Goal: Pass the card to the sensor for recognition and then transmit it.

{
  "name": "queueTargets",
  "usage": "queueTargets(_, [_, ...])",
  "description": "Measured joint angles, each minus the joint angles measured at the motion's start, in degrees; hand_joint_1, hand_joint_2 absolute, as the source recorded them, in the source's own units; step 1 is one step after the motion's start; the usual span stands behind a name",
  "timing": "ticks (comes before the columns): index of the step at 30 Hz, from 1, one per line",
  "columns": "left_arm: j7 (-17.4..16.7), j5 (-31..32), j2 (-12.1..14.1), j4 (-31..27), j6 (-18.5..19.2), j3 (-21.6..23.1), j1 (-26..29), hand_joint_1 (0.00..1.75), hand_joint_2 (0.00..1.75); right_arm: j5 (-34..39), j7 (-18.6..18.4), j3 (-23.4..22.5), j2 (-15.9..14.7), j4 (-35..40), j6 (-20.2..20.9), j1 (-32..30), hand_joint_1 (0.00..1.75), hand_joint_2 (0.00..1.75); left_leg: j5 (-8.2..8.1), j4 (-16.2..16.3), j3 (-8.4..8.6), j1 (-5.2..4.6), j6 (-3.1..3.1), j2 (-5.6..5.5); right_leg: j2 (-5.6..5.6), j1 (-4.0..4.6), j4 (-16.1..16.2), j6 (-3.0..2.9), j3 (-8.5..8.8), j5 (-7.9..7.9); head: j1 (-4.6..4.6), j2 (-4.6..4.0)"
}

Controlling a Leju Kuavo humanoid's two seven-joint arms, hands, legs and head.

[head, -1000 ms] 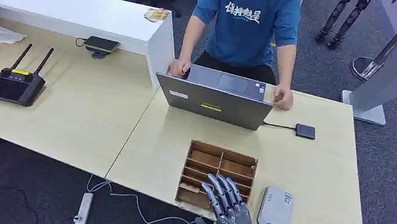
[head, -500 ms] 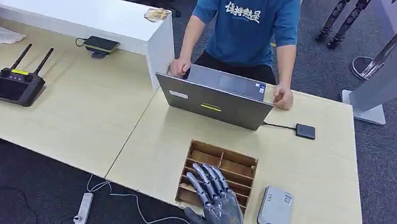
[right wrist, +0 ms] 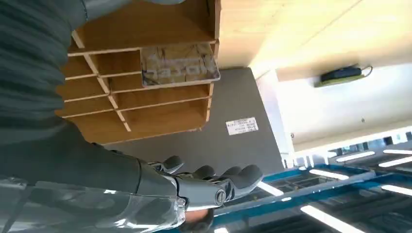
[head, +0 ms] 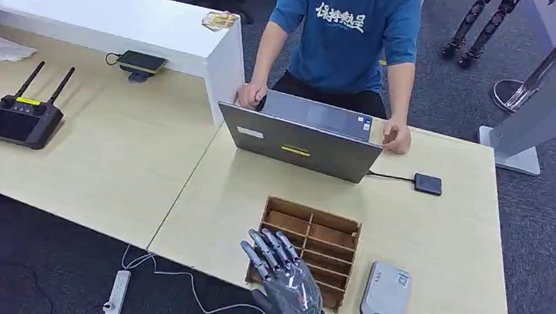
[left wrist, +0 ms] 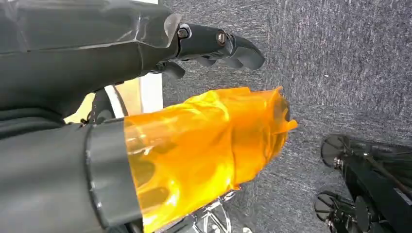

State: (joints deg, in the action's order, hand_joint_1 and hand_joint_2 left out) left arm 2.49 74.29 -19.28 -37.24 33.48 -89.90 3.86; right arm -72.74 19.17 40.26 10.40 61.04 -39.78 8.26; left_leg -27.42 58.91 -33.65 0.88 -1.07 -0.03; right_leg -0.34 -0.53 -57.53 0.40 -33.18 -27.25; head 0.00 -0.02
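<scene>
A wooden divided tray (head: 329, 234) lies on the near table. In the right wrist view a pale printed card (right wrist: 180, 65) stands upright in one slot of the tray (right wrist: 145, 29). My right hand (head: 283, 275) hovers over the tray's near left corner, fingers spread, holding nothing; its fingers (right wrist: 214, 184) end short of the tray's far edge. A flat grey device (head: 386, 294) lies right of the tray. A small black box (head: 427, 184) is cabled to the laptop. My left hand (left wrist: 214, 43) hangs over carpet, holding nothing, its thumb wrapped in orange film.
A grey laptop (head: 299, 142) stands behind the tray, with a person in a blue shirt (head: 346, 34) resting both hands at its sides. On the left table sit a black controller with antennas (head: 22, 116) and a white partition (head: 105, 16).
My right hand has slid left along the tray's near edge, from its right half to its left corner, fingers still spread. Nothing else moved.
</scene>
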Motion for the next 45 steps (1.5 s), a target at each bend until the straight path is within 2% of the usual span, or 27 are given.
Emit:
queueTargets(7, [-0.4, -0.7, 0.0, 0.0, -0.4, 0.0, 0.0, 0.0, 0.0, 0.8, -4.6, 2.8, 0.0, -2.6, 0.0, 1.6, 0.0, 1.75, 0.0, 0.0, 0.0, 0.0, 0.0, 0.01, 0.0, 0.0, 0.0, 0.0, -0.01, 0.0, 0.0, 0.0])
queueTargets(13, [-0.4, -0.9, 0.0, 0.0, -0.5, 0.0, 0.0, 0.0, 0.0, 0.9, -5.2, 4.2, 0.0, -3.6, 0.0, 2.3, 0.0, 1.75, 0.0, 0.0, 0.0, 0.0, 0.0, 0.01, 0.0, 0.0, 0.0, 0.0, -0.01, 0.0, 0.0, 0.0])
queueTargets(19, [-0.4, -1.1, 0.0, -0.1, 0.5, 0.0, 0.0, 0.0, 0.0, 2.1, -7.9, 5.9, -1.3, -3.8, -0.1, 2.1, 0.0, 1.75, 0.0, 0.0, -0.01, 0.0, 0.0, -0.02, -0.01, 0.0, 0.0, 0.0, -0.02, 0.0, 0.02, 0.0])
queueTargets(24, [-0.5, -1.5, 0.0, -0.5, 0.8, 0.0, 0.2, 0.0, 0.0, 3.0, -13.6, 8.0, -2.9, -3.8, -0.1, 1.7, 0.0, 1.75, -0.01, 0.0, -0.02, -0.01, 0.0, 0.01, 0.01, 0.0, 0.0, 0.0, -0.04, 0.0, 0.0, 0.0])
queueTargets(28, [-0.6, -2.1, 0.0, -0.6, 0.8, 0.0, 0.2, 0.0, 0.0, 4.4, -15.4, 9.7, -3.9, -3.3, -0.1, 1.6, 0.0, 1.75, -0.01, 0.0, -0.01, 0.0, 0.0, 0.01, 0.0, 0.0, 0.0, 0.0, -0.04, 0.0, 0.0, 0.0])
queueTargets(34, [-0.6, -2.3, 0.0, -0.6, 0.8, 0.0, 0.3, 0.0, 0.0, 5.0, -16.7, 11.0, -5.3, -0.4, -0.1, 1.1, 0.0, 1.75, -0.01, 0.0, -0.01, 0.0, 0.0, 0.01, 0.01, 0.0, 0.0, 0.0, -0.04, 0.0, 0.0, 0.0])
queueTargets(45, [-0.8, -2.8, 0.0, -0.6, 0.6, 0.0, 0.3, 0.0, 0.0, 4.3, -15.9, 11.3, -6.7, 3.0, -0.1, 0.1, 0.0, 1.75, -0.01, 0.0, -0.01, 0.0, 0.0, 0.01, 0.0, 0.0, 0.0, 0.0, -0.04, 0.0, 0.0, 0.0])
